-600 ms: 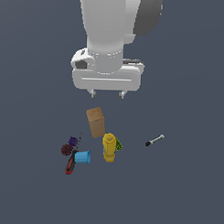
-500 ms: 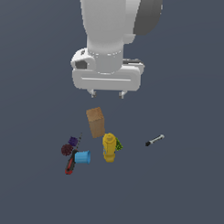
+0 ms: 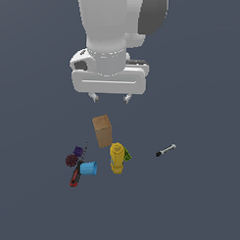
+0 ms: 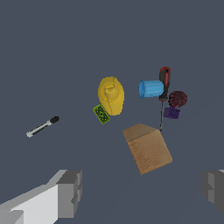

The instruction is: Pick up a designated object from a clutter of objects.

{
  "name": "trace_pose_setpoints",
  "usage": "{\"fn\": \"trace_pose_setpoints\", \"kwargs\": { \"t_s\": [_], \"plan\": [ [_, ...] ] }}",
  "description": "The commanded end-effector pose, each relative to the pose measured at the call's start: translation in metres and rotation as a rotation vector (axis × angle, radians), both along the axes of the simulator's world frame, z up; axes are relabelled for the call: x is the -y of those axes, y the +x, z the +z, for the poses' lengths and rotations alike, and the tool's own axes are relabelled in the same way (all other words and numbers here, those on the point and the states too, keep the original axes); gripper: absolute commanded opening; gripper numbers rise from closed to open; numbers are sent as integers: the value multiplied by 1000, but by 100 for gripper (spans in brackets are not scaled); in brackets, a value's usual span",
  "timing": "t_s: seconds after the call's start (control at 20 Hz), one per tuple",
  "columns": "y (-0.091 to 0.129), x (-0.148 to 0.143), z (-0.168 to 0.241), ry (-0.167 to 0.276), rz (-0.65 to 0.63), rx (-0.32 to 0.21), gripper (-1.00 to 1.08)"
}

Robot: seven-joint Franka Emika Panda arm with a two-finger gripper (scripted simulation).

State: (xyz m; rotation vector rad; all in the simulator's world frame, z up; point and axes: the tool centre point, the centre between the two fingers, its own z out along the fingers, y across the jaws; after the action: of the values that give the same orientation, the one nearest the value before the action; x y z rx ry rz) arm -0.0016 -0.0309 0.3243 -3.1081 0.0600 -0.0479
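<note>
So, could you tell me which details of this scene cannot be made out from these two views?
- Small green item: partly hidden behind the yellow bottle in the exterior view; too small to identify in the wrist view.
- Gripper: fingers cut off by the wrist view's edge.
- Stick-like tool: too small to identify its tip.
- Arm: cut off by the exterior view's upper edge.

The small black-tipped silver tool (image 3: 166, 151) lies flat, well apart from the clutter (image 3: 97, 151).

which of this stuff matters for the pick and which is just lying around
For the job:
small stick tool, lying apart from the rest
hand, open above the box

Lying about:
tan box
yellow bottle
blue cup
screwdriver
purple cube
dark red ball
green item
</note>
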Motion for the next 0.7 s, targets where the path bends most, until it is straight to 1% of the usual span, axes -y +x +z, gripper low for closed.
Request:
{"fn": "trace_pose_setpoints", "kwargs": {
  "t_s": [0.0,0.35,0.65],
  "plan": [
    [0,0,0,0,1,0,100],
    [4,-8,-7,3,-30,-2,100],
    [12,-24,-21,9,-92,-8,100]
  ]
}}
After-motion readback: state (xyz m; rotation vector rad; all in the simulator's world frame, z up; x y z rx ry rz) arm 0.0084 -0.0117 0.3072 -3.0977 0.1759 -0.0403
